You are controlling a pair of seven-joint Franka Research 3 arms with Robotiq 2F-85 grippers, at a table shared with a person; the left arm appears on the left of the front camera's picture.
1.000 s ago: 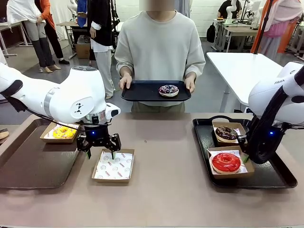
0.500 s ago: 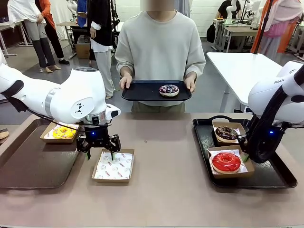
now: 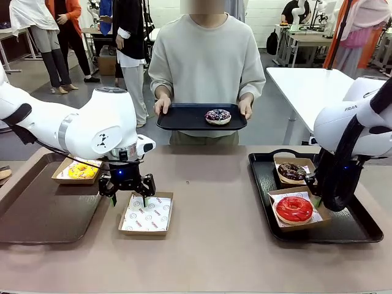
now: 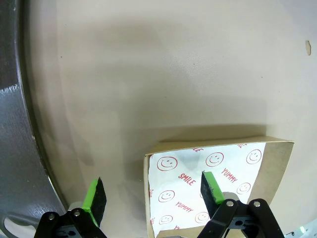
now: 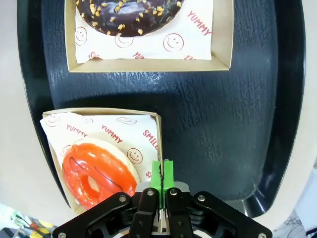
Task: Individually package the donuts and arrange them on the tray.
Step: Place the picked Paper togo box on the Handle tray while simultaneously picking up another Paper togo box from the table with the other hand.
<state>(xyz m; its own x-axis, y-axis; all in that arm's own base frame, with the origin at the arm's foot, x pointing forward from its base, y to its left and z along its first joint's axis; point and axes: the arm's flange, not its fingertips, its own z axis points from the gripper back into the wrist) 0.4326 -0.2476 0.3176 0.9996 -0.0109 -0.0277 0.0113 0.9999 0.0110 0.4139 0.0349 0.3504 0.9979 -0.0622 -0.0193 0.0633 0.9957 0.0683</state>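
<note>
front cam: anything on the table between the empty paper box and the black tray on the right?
Nothing. In the front view the tabletop is bare between the empty box and the right-hand tray.

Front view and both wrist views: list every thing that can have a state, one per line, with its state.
left gripper: open, one finger over the empty paper-lined box.
right gripper: shut on the side wall of the red donut's box.
red donut: boxed, on the right tray.
chocolate donut: boxed, same tray.
yellow donut: boxed, on the left tray.
sprinkled donut: unboxed, on the tray the person holds.
</note>
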